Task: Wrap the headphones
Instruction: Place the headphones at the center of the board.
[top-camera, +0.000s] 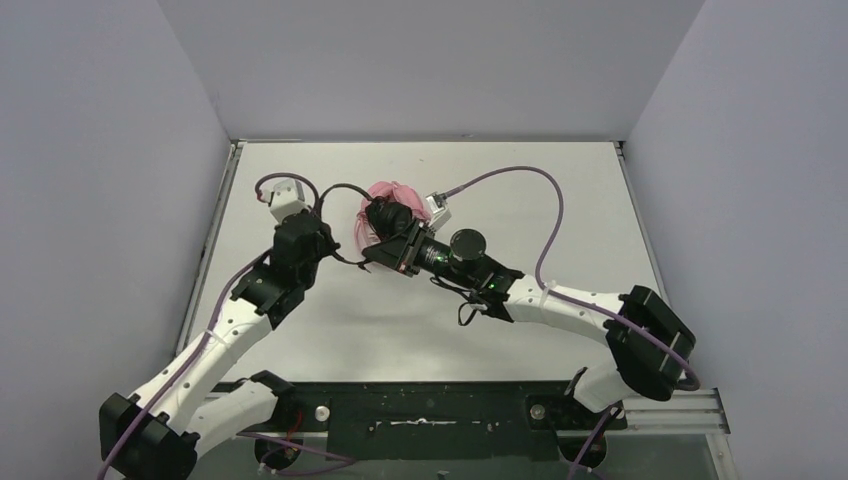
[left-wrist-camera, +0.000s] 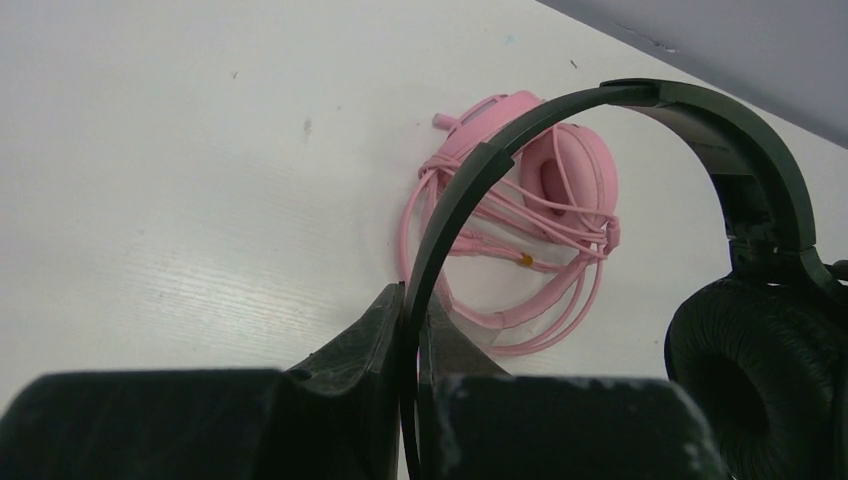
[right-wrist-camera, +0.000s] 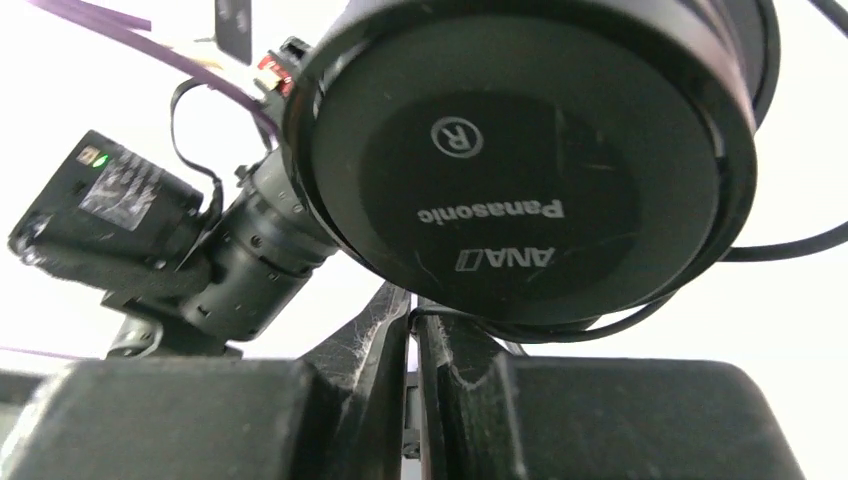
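The black headphones (top-camera: 385, 215) hang above the table between both grippers. My left gripper (left-wrist-camera: 415, 312) (top-camera: 322, 228) is shut on their thin black headband (left-wrist-camera: 560, 115), which arches up to the right to a padded ear cup (left-wrist-camera: 760, 375). My right gripper (right-wrist-camera: 412, 312) (top-camera: 385, 240) sits just under that same ear cup (right-wrist-camera: 500, 170), marked R, with its jaws nearly together on the thin black cable (right-wrist-camera: 600, 322). The pink headphones (left-wrist-camera: 545, 190) (top-camera: 392, 190) lie on the table behind, with their pink cable (left-wrist-camera: 520, 320) coiled around them.
The white table (top-camera: 450, 320) is walled in on three sides. A purple arm cable (top-camera: 548, 215) loops over the far right part. The left arm's wrist (right-wrist-camera: 200, 250) is close to the right gripper. A black base rail (top-camera: 420, 410) runs along the near edge.
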